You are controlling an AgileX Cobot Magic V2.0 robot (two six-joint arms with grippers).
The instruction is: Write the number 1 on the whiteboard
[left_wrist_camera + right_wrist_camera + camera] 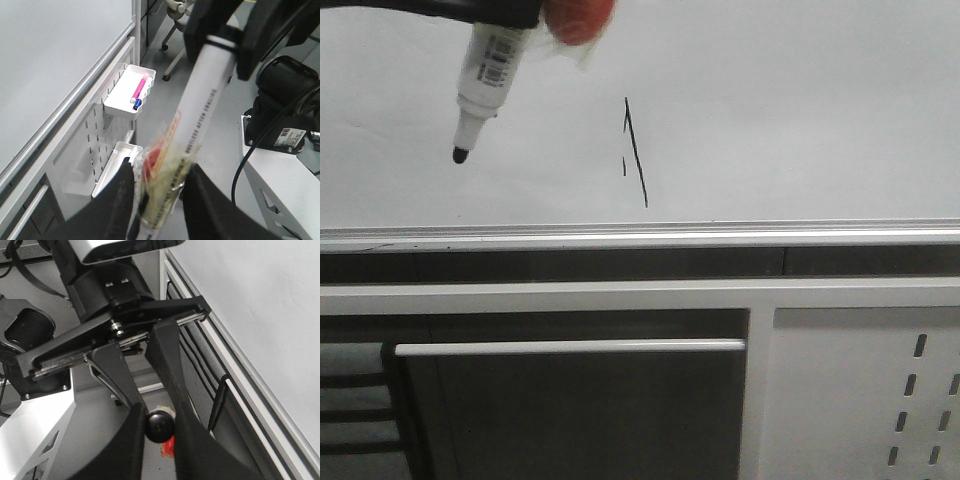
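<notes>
The whiteboard (800, 110) fills the upper front view, and the number 1 (635, 150) stands on it as a thin slanted black stroke. A white marker (490, 70) hangs left of the stroke, its bare black tip (459, 154) low and away from the line. My left gripper (161, 172) is shut on the marker's taped red-and-yellow middle (165, 165). The barrel (205, 100) runs on to my right gripper (159, 424), whose two fingers press on the marker's round black end (160, 426).
A silver rail (720, 237) edges the board's bottom. Below it are a dark drawer with a white bar handle (570, 347) and a slotted white panel (865, 400). White trays (117, 105) hang on that panel, one holding a pink pen (139, 89). The robot's base (285, 105) is nearby.
</notes>
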